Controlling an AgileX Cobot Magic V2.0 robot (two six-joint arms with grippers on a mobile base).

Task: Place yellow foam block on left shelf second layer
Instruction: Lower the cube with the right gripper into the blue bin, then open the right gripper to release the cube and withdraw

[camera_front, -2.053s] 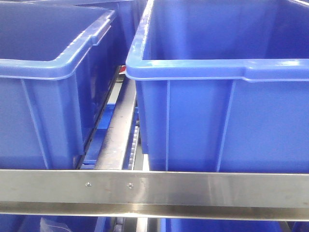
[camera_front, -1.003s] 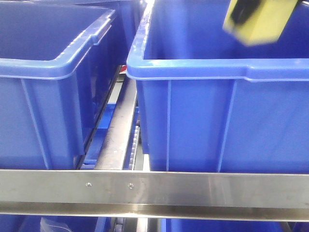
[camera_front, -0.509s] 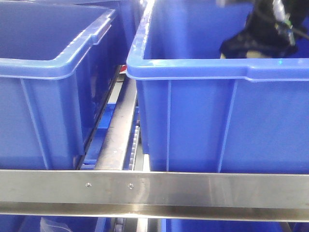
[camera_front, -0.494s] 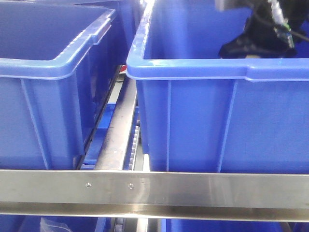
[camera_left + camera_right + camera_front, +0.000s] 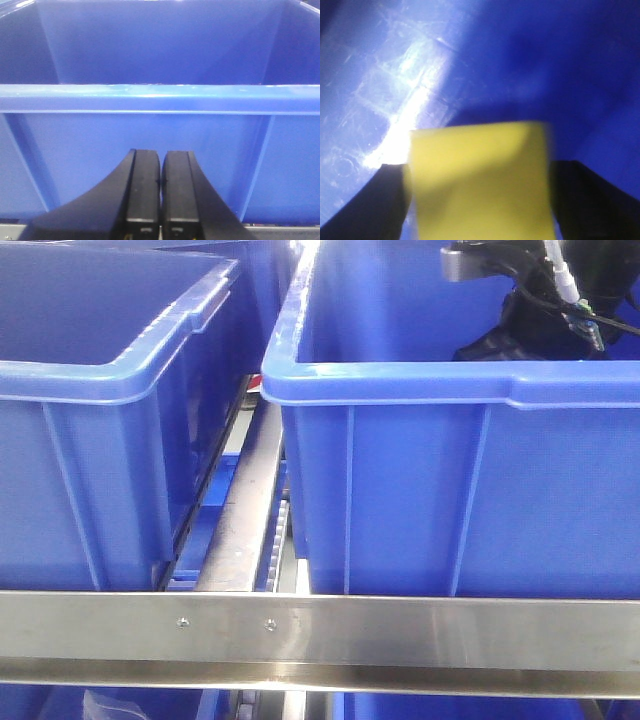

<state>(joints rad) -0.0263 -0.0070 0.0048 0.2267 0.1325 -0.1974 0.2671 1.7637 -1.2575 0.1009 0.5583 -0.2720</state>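
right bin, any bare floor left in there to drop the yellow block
Right wrist view: the yellow foam block sits between the right gripper fingers; bare bin floor lies beyond. Front view: the arm crowds the right bin's far right corner.

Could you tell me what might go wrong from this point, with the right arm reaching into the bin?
1. In the right wrist view the yellow foam block sits between the right claw's fingers; whether it rests on the blue bin's floor cannot be told, so opening now might drop it.
2. The right arm hangs low, close behind the bin's front rim, and could catch it when withdrawing.
3. The left claw, shut, sits close to another bin's wall.
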